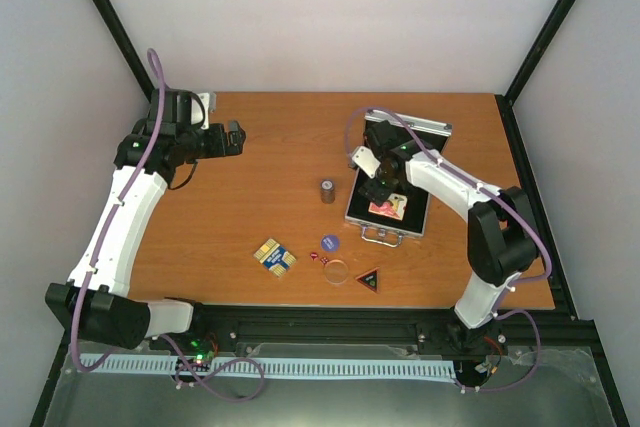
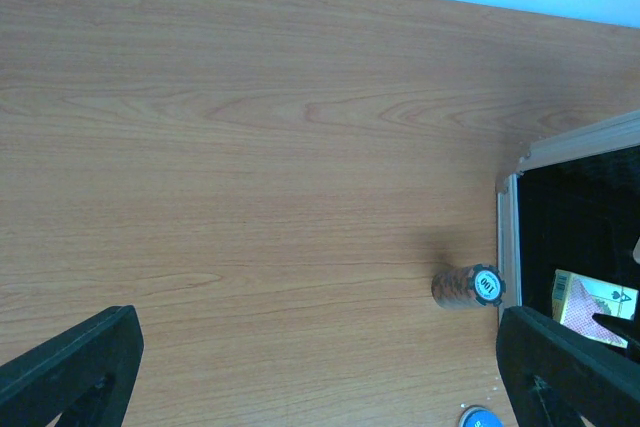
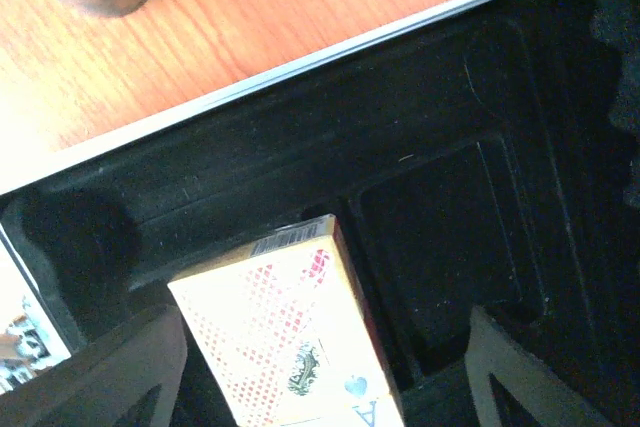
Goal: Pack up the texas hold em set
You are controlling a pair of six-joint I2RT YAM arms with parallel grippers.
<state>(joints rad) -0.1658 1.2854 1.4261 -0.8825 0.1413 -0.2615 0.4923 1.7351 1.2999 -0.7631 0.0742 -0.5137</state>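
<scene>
1. Brown wooden table (image 1: 270,147) sits between pale walls. The small silver case (image 1: 352,215) lies open on it, on the right arm's side.
2. The case's handle (image 1: 382,238) faces the arm bases, and its lid (image 1: 425,125) is up at the far end.
3. The red deck (image 1: 386,209) lies inside the case on the black lining (image 3: 420,147), near the handle end.
4. The right gripper (image 3: 330,347) hangs low over the case with its fingers spread wide. The red deck is below them. Both fingers are still above the deck's level, so nothing is pinched.
5. The dark cylinder (image 1: 327,191) stands upright on the table just beside the case, on the left arm's side.
6. The blue-gold deck (image 1: 275,257) lies flat farther from the case, on that same side and nearer the arm bases.
7. The blue chip (image 1: 330,243), red dice (image 1: 322,259), clear disc (image 1: 338,270) and black triangle (image 1: 369,280) lie close together, just past the case's handle end.
8. The left gripper (image 1: 236,139) is well apart from the case, over bare wood. Its fingers are spread and hold nothing.
</scene>
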